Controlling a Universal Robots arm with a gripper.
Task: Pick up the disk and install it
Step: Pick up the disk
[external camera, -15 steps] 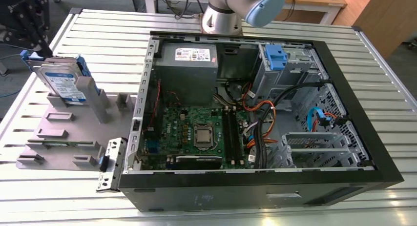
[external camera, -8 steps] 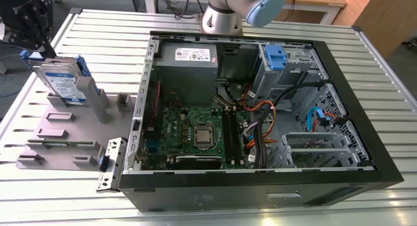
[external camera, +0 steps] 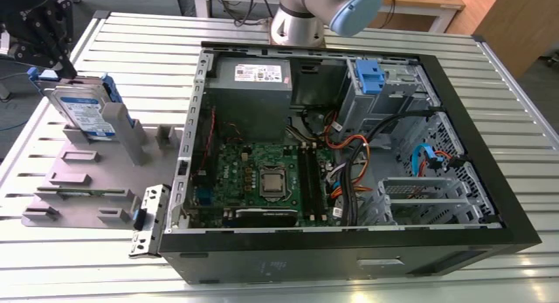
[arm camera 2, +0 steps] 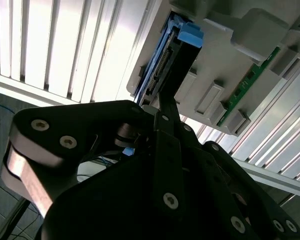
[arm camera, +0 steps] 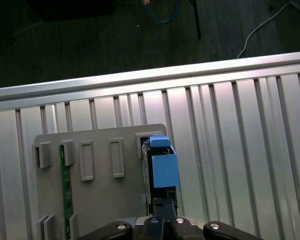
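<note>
My pincer [external camera: 64,71], seemingly closed on nothing, hangs by the disk [external camera: 84,110], stood on edge in its grey rack [external camera: 80,185] for grasping.

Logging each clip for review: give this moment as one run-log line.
stage: pickup | gripper: at top edge of disk | disk: upright in grey holder, outside case | install: not yet done

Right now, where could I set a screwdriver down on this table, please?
The table is bare on the exterior view's right of the computer case and along the near edge past the tray. Crowded: the tray's far end, with the gripper by the disk.
</note>
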